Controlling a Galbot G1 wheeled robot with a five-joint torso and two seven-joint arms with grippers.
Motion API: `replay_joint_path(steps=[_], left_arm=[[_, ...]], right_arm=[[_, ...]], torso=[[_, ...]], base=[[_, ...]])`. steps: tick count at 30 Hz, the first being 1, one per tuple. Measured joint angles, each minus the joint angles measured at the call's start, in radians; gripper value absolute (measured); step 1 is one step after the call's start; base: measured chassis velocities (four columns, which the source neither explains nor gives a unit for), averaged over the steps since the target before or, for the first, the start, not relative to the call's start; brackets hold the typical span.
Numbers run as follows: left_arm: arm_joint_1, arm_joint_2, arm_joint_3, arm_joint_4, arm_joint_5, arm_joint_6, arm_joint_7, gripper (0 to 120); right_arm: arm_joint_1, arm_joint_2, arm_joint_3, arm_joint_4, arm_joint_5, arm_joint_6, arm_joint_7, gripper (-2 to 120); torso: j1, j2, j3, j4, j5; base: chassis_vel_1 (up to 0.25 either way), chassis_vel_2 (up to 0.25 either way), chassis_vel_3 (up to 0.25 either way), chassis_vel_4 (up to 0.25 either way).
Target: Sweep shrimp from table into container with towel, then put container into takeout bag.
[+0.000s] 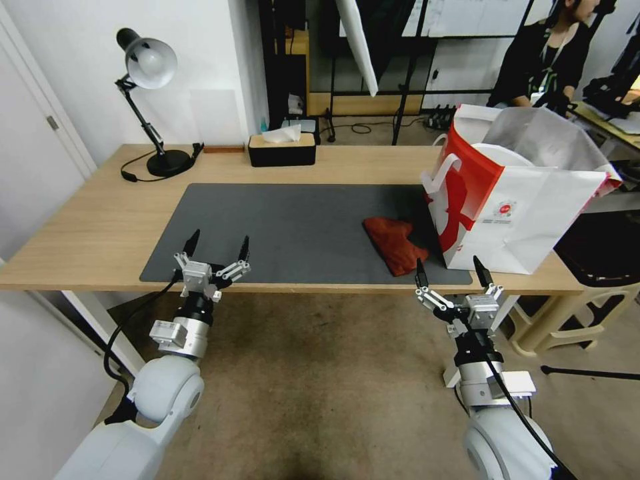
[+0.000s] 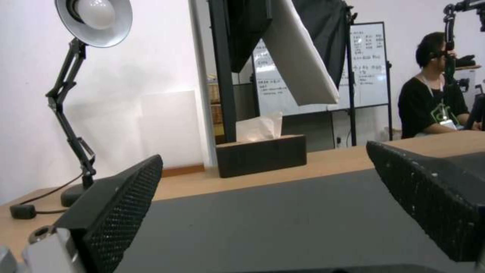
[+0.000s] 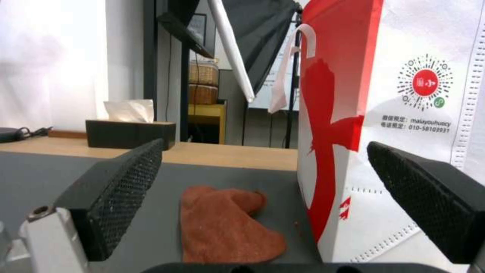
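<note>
**A:** What could go wrong from here?

**Me:** The tall red and white paper takeout bag (image 1: 513, 200) stands at the right end of the long light-wood table (image 1: 93, 227), close to the near edge. A white round rim, I judge the large white plastic container (image 1: 510, 155), shows inside it already. If my right arm rises carelessly, it may push the bag and tip it. I see no shrimp on the dark grey mat (image 1: 293, 227).

**A:** And the cloth?

**Me:** The small rust-red towel (image 1: 395, 244) lies on the mat, just beside the bag.

**A:** Your arms?

**Me:** My left gripper (image 1: 217, 252) and right gripper (image 1: 450, 270) both hover at the table's near edge, pointing forward, jaws wide and holding nothing.
</note>
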Motion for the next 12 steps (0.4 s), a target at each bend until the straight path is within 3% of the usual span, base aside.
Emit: replay_joint_path(steps=[12], left_arm=[[-0.001,0.001,0.001,0.0,-0.001,0.001,0.0,100]], right_arm=[[0.0,0.0,0.0,0.0,0.0,-0.001,0.0,100]], torso=[[0.0,0.0,0.0,0.0,0.0]], base=[[0.0,0.0,0.0,0.0]])
